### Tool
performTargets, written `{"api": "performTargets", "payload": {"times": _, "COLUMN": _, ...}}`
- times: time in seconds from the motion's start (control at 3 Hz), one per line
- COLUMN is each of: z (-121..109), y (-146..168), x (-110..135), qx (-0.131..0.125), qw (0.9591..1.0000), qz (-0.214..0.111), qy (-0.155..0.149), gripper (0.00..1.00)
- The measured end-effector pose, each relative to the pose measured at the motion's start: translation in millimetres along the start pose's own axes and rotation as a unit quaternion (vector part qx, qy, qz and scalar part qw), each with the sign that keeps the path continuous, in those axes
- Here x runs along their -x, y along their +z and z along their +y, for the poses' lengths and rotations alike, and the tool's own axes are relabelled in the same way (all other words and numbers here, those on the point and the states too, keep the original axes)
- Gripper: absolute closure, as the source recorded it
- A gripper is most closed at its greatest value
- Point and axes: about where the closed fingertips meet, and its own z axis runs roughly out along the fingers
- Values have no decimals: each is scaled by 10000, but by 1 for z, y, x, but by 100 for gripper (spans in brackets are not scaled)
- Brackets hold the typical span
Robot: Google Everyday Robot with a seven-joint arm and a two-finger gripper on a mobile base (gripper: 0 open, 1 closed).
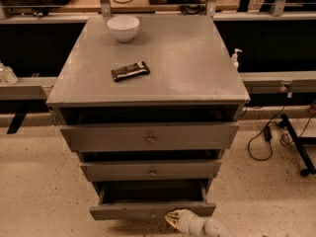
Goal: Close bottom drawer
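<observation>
The grey cabinet (148, 68) has three drawers. Its bottom drawer (148, 210) stands pulled out, with a dark hollow showing behind its flat front and a small knob (152, 215) at the centre. My gripper (172, 218) comes in from the bottom edge on a white arm. Its tip rests against the drawer front, just right of the knob. The middle drawer (150, 170) and the top drawer (148, 137) stick out less.
A white bowl (123, 27) and a dark snack bar (130, 71) lie on the cabinet top. Black cables (266, 137) and a stand leg (298, 147) lie on the speckled floor to the right. A low ledge runs behind the cabinet.
</observation>
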Motion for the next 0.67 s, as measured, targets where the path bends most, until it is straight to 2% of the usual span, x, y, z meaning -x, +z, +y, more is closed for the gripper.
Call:
{"api": "performTargets", "payload": {"times": 0.33, "z": 4, "y": 1, "x": -1, "qx": 137, "qw": 9999, "qz": -56, "qy": 61, "gripper": 37}}
{"api": "performTargets", "payload": {"times": 0.67, "z": 6, "y": 1, "x": 0, "qx": 164, "qw": 9998, "qz": -63, "qy": 66, "gripper": 69}}
